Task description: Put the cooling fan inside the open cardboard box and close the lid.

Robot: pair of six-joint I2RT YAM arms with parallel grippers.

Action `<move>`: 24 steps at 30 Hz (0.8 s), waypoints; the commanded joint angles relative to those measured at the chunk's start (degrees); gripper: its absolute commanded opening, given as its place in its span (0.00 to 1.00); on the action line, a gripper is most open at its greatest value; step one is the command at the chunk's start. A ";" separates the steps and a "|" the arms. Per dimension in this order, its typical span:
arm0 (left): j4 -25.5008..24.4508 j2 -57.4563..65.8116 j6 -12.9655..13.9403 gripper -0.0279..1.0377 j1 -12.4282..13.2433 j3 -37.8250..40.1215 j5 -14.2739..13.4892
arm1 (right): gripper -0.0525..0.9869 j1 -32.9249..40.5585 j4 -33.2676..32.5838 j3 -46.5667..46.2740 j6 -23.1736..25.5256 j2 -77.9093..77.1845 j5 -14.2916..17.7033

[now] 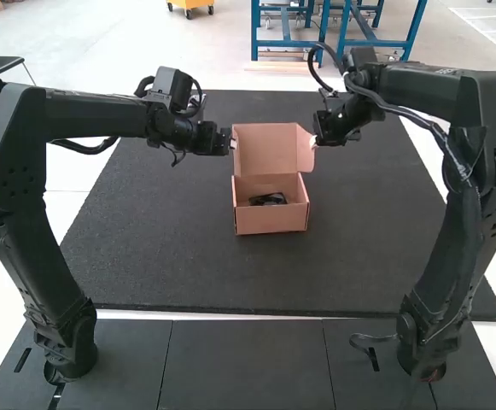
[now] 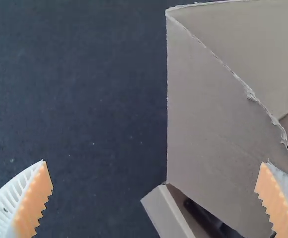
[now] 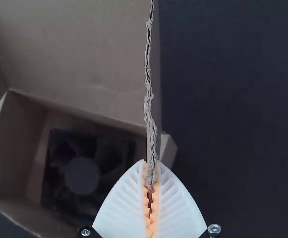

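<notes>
**A:** Where's the fan?

**B:** The black, square plastic cooling fan (image 3: 82, 174) lies flat on the floor of the small brown cardboard box (image 1: 270, 213). The box stands about midway across the black rubbery mat (image 1: 145, 231), a little nearer its far edge. Only the lid is left to do.

**A:** How does the lid look?

**B:** The hinged cardboard lid (image 1: 269, 147) stands upright off the back wall. Its side flaps angle forward and its edges are ragged.

**A:** And the grippers?

**B:** The right gripper (image 3: 150, 168) has its white ribbed fingers pressed together on the edge of the lid's right flap. The left gripper (image 1: 224, 141) sits at the lid's left edge with its fingers spread wide, gripping nothing.

**A:** How will it handle?

**B:** It's thin, light board, I'd judge. It could crease or tear if dragged by one corner, and the light box might skid. It's best held at both side flaps near the top edge and folded down evenly about the hinge. The fan looks rigid and needs no touching.
</notes>
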 commanded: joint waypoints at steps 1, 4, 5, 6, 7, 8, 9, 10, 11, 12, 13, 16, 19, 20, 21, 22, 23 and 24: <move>0.00 0.34 -0.42 0.93 -0.80 2.20 0.72 | 0.03 -0.49 -1.54 0.36 -1.68 -0.30 -0.87; -0.35 0.34 -0.42 0.93 -0.71 2.20 0.72 | 0.03 -0.49 -2.33 0.27 -1.94 -0.30 -1.04; -0.52 0.25 -0.42 0.93 -0.71 2.20 0.72 | 0.03 -0.49 -2.77 0.36 -1.94 -0.30 -1.04; -0.79 0.25 -0.33 0.93 -0.80 2.20 0.72 | 0.03 -0.49 -2.86 0.27 -2.03 -0.30 -1.04; -0.87 0.25 -0.33 0.93 -0.80 2.20 0.72 | 0.03 -0.49 -3.03 0.27 -2.12 -0.30 -1.31; -1.14 0.25 -0.24 0.93 -0.80 2.20 0.72 | 0.03 -0.49 -3.21 0.36 -2.12 -0.38 -1.57; -1.14 0.25 -0.24 0.93 -0.80 2.20 0.72 | 0.03 -0.49 -3.38 0.27 -2.12 -0.56 -1.66; -1.23 0.25 -0.24 0.93 -0.80 2.20 0.72 | 0.03 -0.49 -3.47 0.18 -2.21 -0.82 -1.66; -1.31 0.25 -0.24 0.93 -0.89 2.20 0.72 | 0.03 -0.49 -3.56 0.10 -2.21 -1.09 -1.66; -1.31 0.16 -0.24 0.93 -1.06 2.20 0.72 | 0.03 -0.49 -3.82 0.10 -2.21 -1.26 -1.75; -1.49 0.16 -0.16 0.93 -1.15 2.20 0.72 | 0.03 -0.49 -4.09 0.10 -2.47 -1.35 -1.92; -1.75 0.16 -0.07 0.93 -1.59 2.20 0.72 | 0.03 -0.49 -5.14 0.10 -2.56 -1.35 -3.15; -1.84 0.08 -0.07 0.93 -1.85 2.20 0.72 | 0.03 -0.49 -6.20 0.10 -3.09 -1.61 -3.77; -1.93 0.08 -0.07 0.93 -2.03 2.20 0.72 | 0.03 -0.49 -6.55 0.10 -3.26 -1.70 -4.03; -1.93 -0.01 -0.07 0.93 -2.03 2.11 0.72 | 0.03 -0.49 -6.90 0.10 -3.35 -1.70 -4.21; -1.93 -0.01 -0.07 0.93 -2.12 2.20 0.72 | 0.03 -0.40 -7.34 0.10 -3.44 -1.70 -4.56; -2.02 -0.10 -0.07 0.93 -2.12 2.11 0.72 | 0.03 -0.40 -7.87 0.10 -3.52 -1.70 -4.73; -2.28 -0.10 0.02 0.93 -2.21 2.11 0.72 | 0.03 -0.40 -8.39 0.01 -3.61 -1.79 -4.82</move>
